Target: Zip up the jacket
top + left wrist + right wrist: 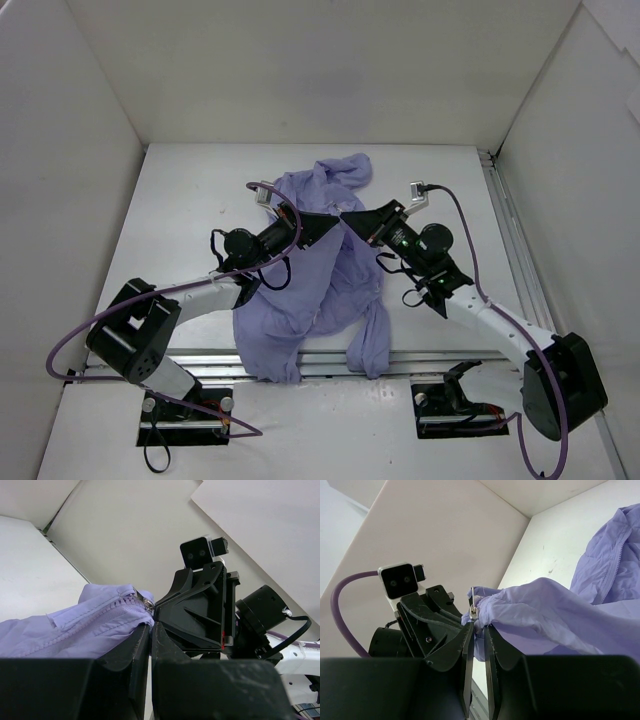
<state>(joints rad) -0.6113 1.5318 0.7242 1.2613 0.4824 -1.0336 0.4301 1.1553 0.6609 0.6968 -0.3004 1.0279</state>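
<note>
My two grippers met nose to nose over the middle of the table (200, 200), and between them was a raised fold of the jacket (300, 310). The rest of it lay crumpled from the far centre back toward me, with one end reaching the metal rail on the near side.

My left gripper (151, 625) was pressed fully together on a pinch of purple cloth. My right gripper (479, 627) was drawn narrow, with cloth bunched in its slot.

The next move depended on the zipper slider (146, 601). It sat just above both sets of fingertips, right at the point where they faced each other, so neither arm was clearly nearer. From the left wrist camera, the line of zipper teeth (95, 615) ran away from the slider along the top of the fold, back over my left fingers. I judged that a pull would have to follow that line, with the left holding the cloth taut.

In the right wrist view the slider (474, 611) stood just above the right fingertips, with a thin bit of metal sticking up from it. I could not tell whether the right fingers held the pull tab or only cloth below it.

From above, a small glint of the slider showed between the grippers. The creases hid the track and whether the two front edges were joined.
</note>
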